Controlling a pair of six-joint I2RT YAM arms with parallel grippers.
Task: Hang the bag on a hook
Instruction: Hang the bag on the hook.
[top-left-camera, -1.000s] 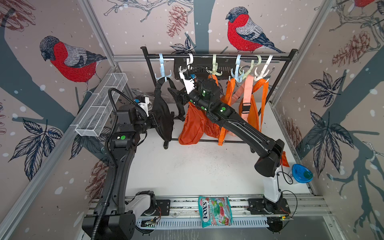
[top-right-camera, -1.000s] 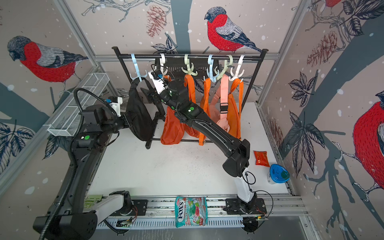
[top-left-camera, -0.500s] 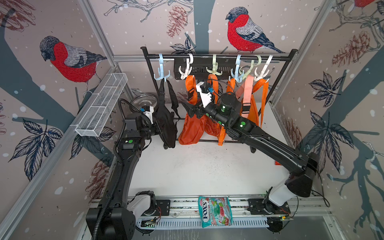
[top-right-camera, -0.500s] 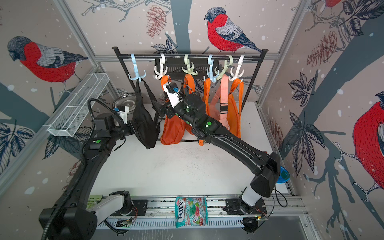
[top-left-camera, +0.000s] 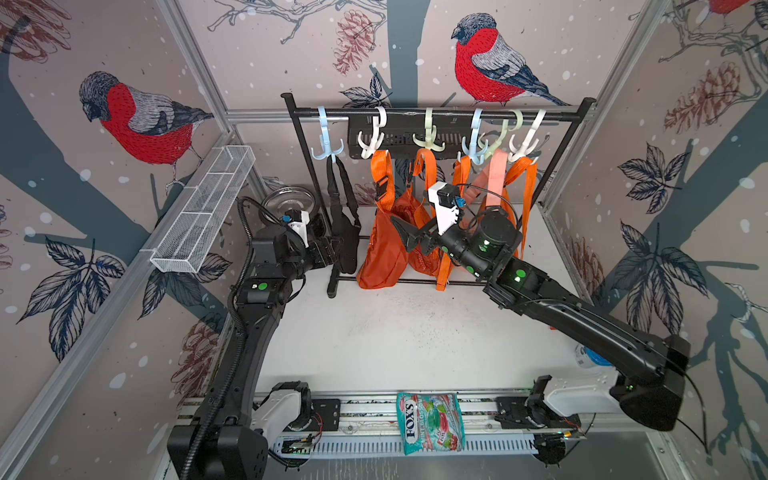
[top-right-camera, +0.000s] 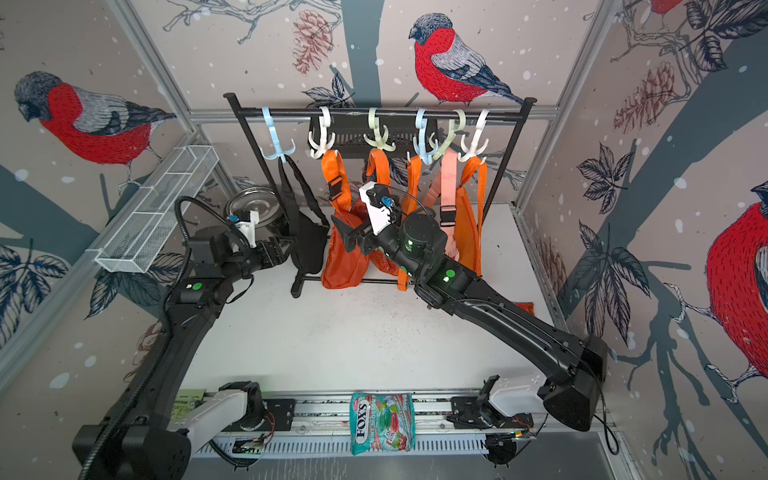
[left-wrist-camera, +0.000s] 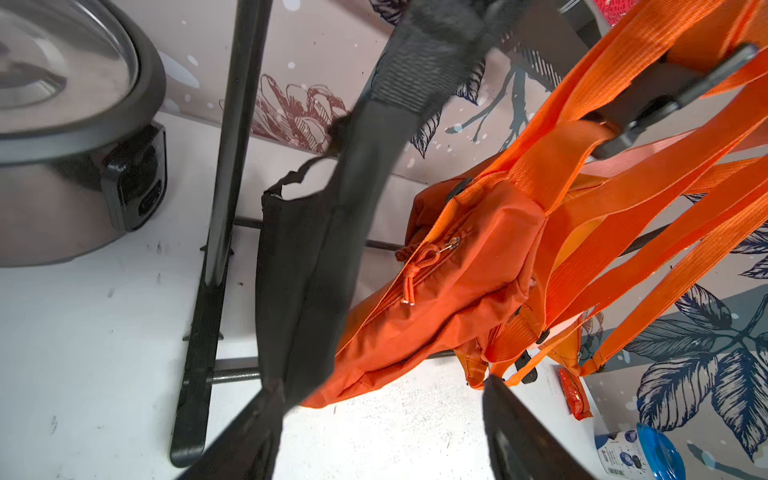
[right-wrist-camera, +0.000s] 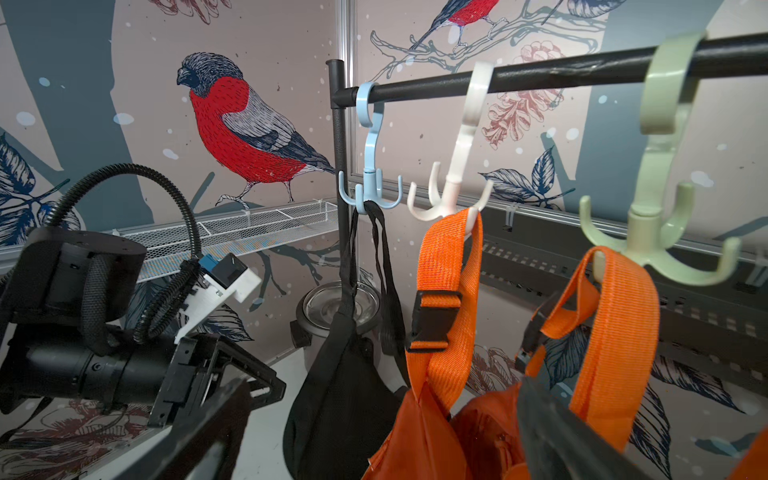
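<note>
Black bag (top-right-camera: 307, 245) hung by strap on blue hook (top-right-camera: 276, 145), hook bearing weight. Left claw (top-right-camera: 282, 249) apart beside bag; right claw (top-right-camera: 349, 237) apart, empty, by orange bags (top-right-camera: 345, 266).

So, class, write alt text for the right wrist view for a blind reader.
A black bag hangs by its strap from a blue hook on a rail. Beside it, orange bags hang from a white hook and a green hook.
</note>
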